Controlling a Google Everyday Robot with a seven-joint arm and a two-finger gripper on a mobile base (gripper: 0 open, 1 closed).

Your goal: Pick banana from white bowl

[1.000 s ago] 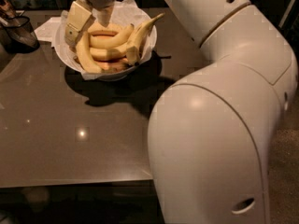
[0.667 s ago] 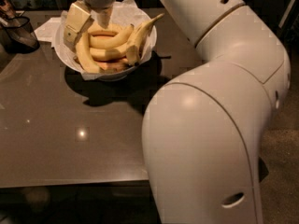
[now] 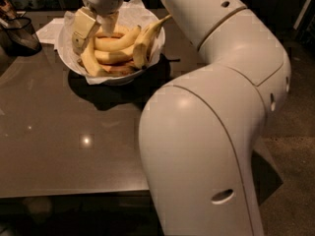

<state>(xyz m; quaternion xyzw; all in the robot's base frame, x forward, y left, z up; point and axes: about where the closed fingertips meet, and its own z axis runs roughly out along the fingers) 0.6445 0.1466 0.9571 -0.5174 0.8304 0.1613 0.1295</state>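
The white bowl (image 3: pixel 123 76), lined with crumpled white paper, stands at the far left of the dark table and holds several yellow bananas (image 3: pixel 118 41). My gripper (image 3: pixel 95 29) hangs down into the bowl's left side, its fingers open. The broad left finger (image 3: pixel 81 29) rests against the bananas at the bowl's left wall. The narrower right finger (image 3: pixel 109 22) stands over the middle of the pile. One banana (image 3: pixel 147 36) leans upright on the right rim. No banana is lifted.
A dark mesh basket (image 3: pixel 19 33) sits at the far left edge, with a white napkin (image 3: pixel 49 29) beside the bowl. My large white arm (image 3: pixel 211 112) fills the right half of the view and hides that side of the glossy table (image 3: pixel 64 141).
The arm's big lower link has swung a little to the left. The gripper stays in the bowl's left side, and the bananas have not visibly moved.
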